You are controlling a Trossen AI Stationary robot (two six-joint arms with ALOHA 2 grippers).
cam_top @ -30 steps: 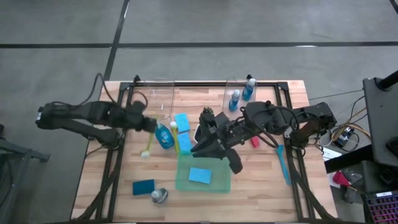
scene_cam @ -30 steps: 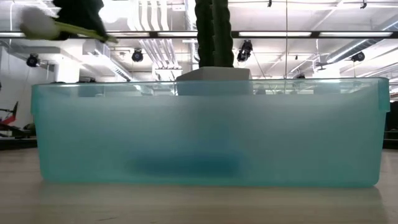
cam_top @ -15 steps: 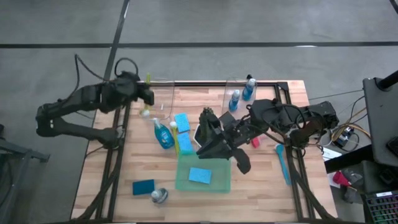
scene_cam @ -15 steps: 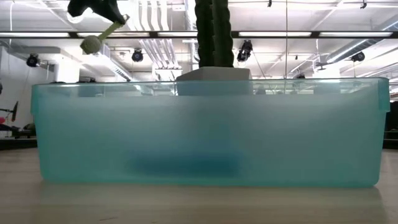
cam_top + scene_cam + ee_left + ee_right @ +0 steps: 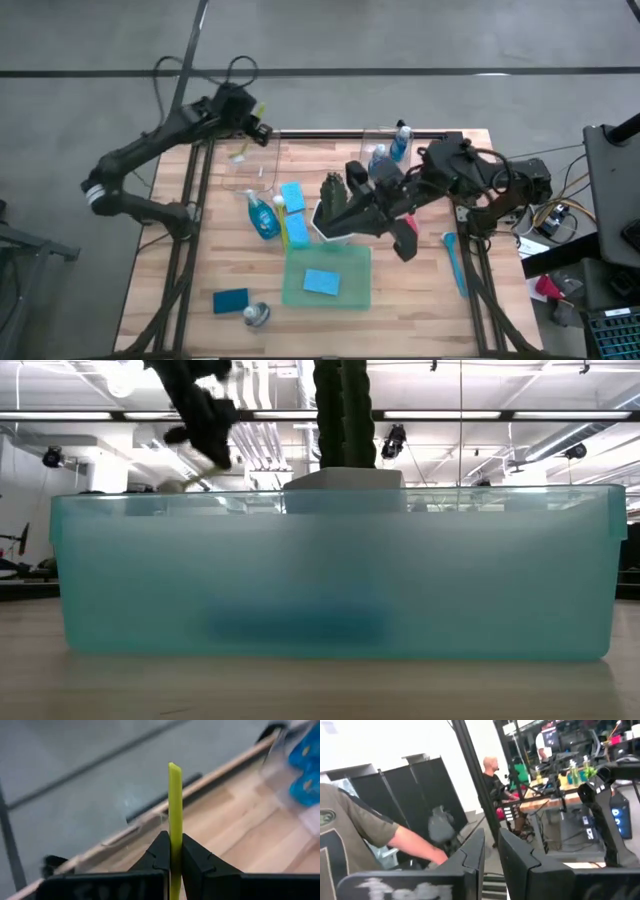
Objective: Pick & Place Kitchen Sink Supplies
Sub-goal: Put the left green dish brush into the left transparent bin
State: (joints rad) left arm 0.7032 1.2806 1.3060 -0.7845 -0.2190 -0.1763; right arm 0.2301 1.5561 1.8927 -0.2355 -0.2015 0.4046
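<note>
- Biggest change over the last second: my left gripper [image 5: 170, 854] carried the already lifted yellow brush [image 5: 174, 810] sideways over the surface [image 5: 430, 300]. It's now at the far left corner, over the clear bin [image 5: 250, 160] there. The gripper is clamped tight on the thin handle.
- To me that means the brush is basically at its drop-off and only needs lowering and letting go. That's my read, though.
- The right gripper [image 5: 490, 852] came up and back from over the green tray [image 5: 355, 295], and it's now near the plant in its white pot [image 5: 333, 205]. Its fingers are nearly together with a thin gap, and I see nothing between them.
- Everything else sits put: a blue-liquid bottle [image 5: 264, 216] and a blue sponge [image 5: 292, 195] mid-surface, another sponge [image 5: 321, 282] in the tray, and two bottles [image 5: 398, 143] at the far bin.
- Hard to see: the low cam is mostly blocked by the tray wall, so the sponge inside is just a smear. The brush head's a faint blur from above. The right wrist cam only shows the room and people.
</note>
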